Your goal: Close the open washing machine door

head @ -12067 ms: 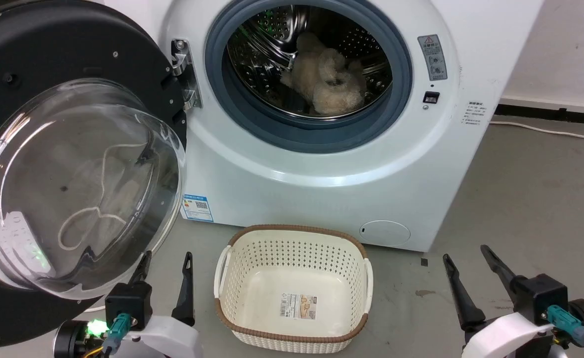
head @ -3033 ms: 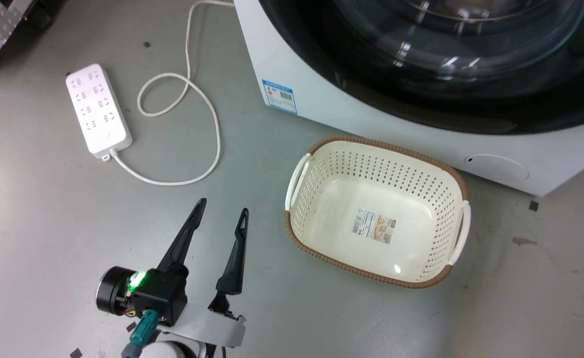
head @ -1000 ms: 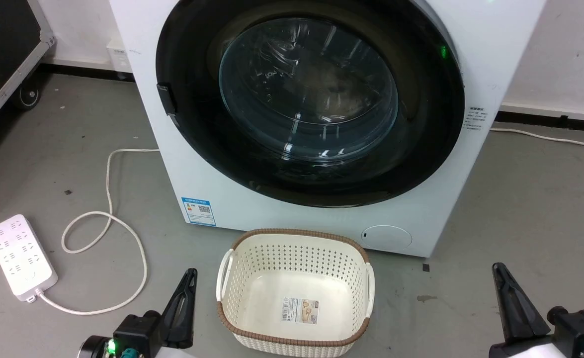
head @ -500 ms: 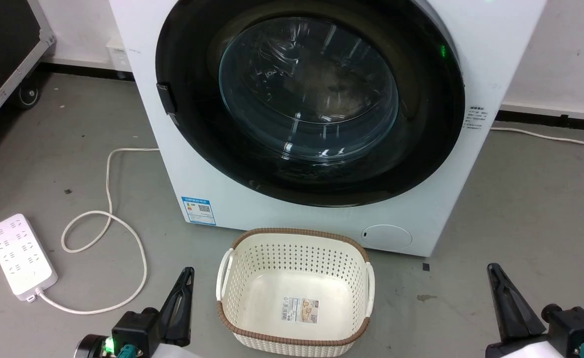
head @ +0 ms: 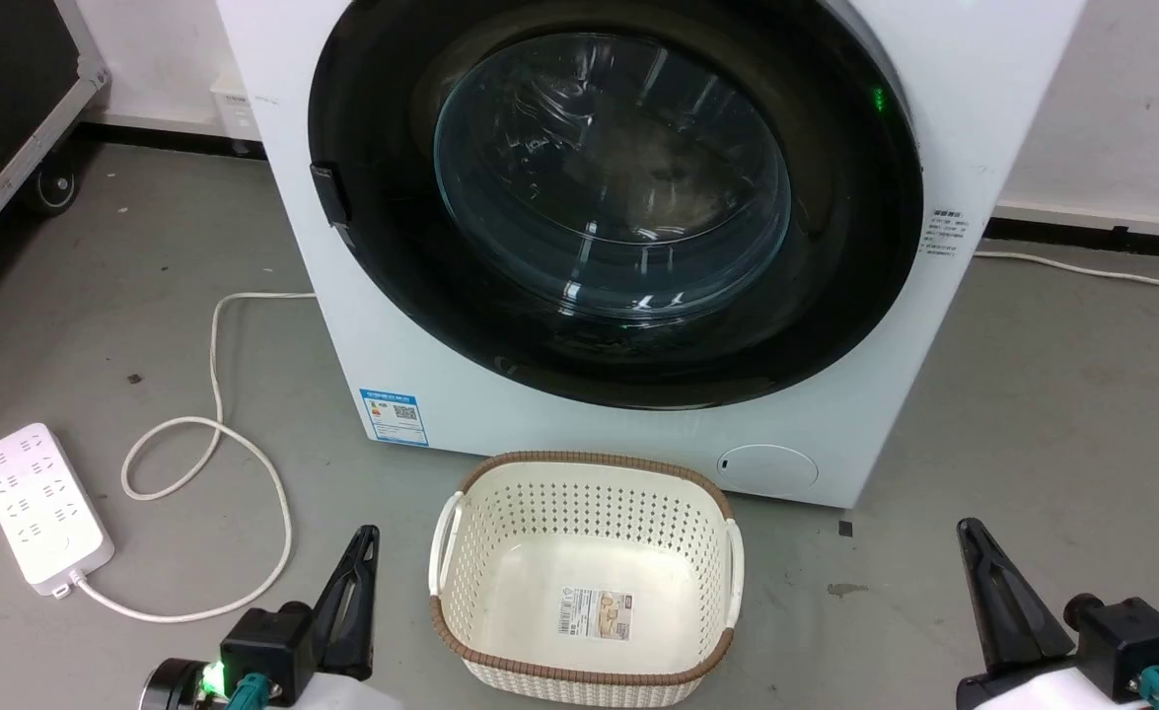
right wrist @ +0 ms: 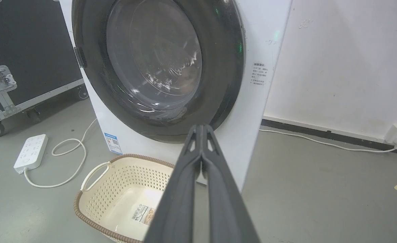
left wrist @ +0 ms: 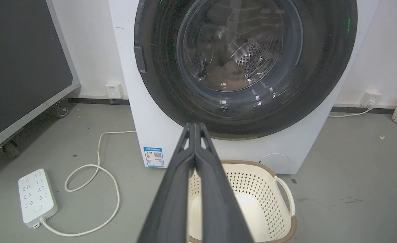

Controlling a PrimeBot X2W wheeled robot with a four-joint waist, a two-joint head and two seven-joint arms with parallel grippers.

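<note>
The washing machine [head: 983,118] is a white front-loader facing me. Its glossy black washing machine door [head: 835,296] lies flat against the machine's front, its clear glass bowl window over the drum. The same washing machine door [left wrist: 320,84] fills the top of the left wrist view, and the washing machine door [right wrist: 222,60] appears at an angle in the right wrist view. My left gripper [head: 367,537] is low at the left, shut, fingers pressed together with nothing held. My right gripper [head: 969,532] sits low at the right, also shut and empty. Both are well short of the machine.
A cream perforated laundry basket [head: 584,473] stands on the floor just before the machine, between my grippers. A white power strip [head: 36,508] with a looping cord [head: 214,434] lies at the left. A black wheeled case [head: 7,108] is at the far left; a wall socket [right wrist: 396,135] at right.
Over twelve seconds the door went from swung open to lying against the machine. In the last second both grippers barely moved; nothing else moved.
</note>
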